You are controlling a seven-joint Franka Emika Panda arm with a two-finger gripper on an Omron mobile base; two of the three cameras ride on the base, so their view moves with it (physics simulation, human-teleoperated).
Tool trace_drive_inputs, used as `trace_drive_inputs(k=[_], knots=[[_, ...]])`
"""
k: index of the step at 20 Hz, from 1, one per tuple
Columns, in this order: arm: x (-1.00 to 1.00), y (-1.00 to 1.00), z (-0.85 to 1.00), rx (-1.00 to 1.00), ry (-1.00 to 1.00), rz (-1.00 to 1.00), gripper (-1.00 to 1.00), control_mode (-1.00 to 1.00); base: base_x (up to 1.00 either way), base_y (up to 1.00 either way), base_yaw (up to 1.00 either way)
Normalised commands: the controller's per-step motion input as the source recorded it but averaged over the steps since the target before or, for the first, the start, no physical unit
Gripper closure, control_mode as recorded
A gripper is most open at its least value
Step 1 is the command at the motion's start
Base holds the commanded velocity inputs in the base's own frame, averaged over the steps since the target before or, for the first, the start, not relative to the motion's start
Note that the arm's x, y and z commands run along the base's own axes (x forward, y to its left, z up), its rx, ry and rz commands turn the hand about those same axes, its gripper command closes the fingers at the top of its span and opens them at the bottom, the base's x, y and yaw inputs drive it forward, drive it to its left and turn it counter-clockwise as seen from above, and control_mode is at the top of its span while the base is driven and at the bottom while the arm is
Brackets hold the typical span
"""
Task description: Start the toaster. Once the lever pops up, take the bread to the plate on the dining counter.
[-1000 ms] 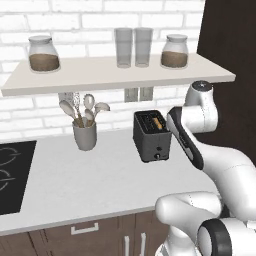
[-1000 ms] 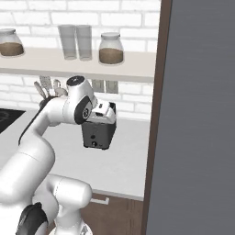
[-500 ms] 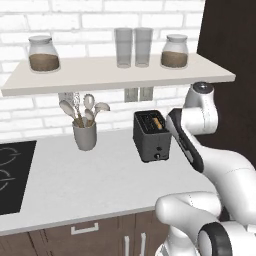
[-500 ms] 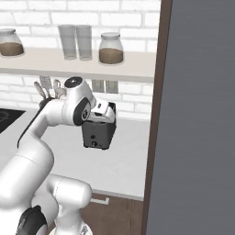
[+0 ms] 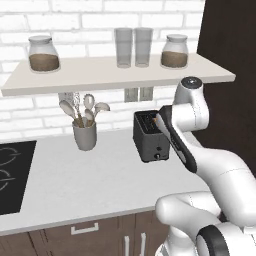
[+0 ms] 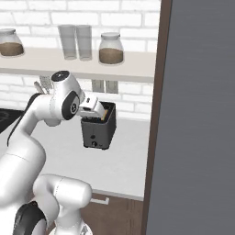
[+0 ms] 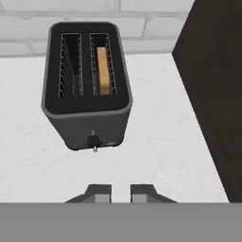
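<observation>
The dark grey toaster (image 5: 152, 142) (image 6: 97, 128) (image 7: 87, 90) stands on the pale worktop near the brick wall. The bread (image 7: 103, 71) sits deep in its right slot, with only the tan top edge showing, and the left slot is empty. A small knob (image 7: 94, 142) sits low on the toaster's front face. My gripper (image 7: 121, 193) hovers above and in front of the toaster. Its fingertips stand a narrow gap apart with nothing between them. In the right base view the gripper (image 6: 98, 110) is over the toaster's top front edge. The plate and the dining counter are out of view.
A tall dark cabinet side (image 7: 212, 94) (image 6: 197, 137) rises close to the toaster's right. A grey utensil holder (image 5: 85, 135) stands to the left, with the black hob (image 5: 12, 175) beyond it. A shelf (image 5: 115, 75) with jars and glasses hangs overhead.
The arm's upper joint has shifted slightly up and to the left in both base views. The toaster has not moved.
</observation>
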Motion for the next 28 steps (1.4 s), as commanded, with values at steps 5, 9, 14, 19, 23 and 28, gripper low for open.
trace_drive_inputs(k=[5,9,14,19,23,28], knots=[[0.16,0.15,-0.03,0.0,-0.11,0.07,-1.0,-1.0,0.0,0.0,0.0],[0.0,0.0,-0.25,0.0,-0.27,0.1,-1.0,-1.0,0.0,0.0,0.0],[0.02,0.0,-0.1,0.0,-0.09,0.09,-1.0,-1.0,0.0,0.0,0.0],[0.02,-0.2,0.0,0.0,-0.01,0.04,-1.0,-1.0,0.0,0.0,0.0],[0.28,-0.25,0.0,0.0,0.06,0.0,-1.0,-1.0,0.0,0.0,0.0],[0.45,0.0,-0.01,0.0,0.02,-0.02,-1.0,-1.0,0.0,0.0,0.0]])
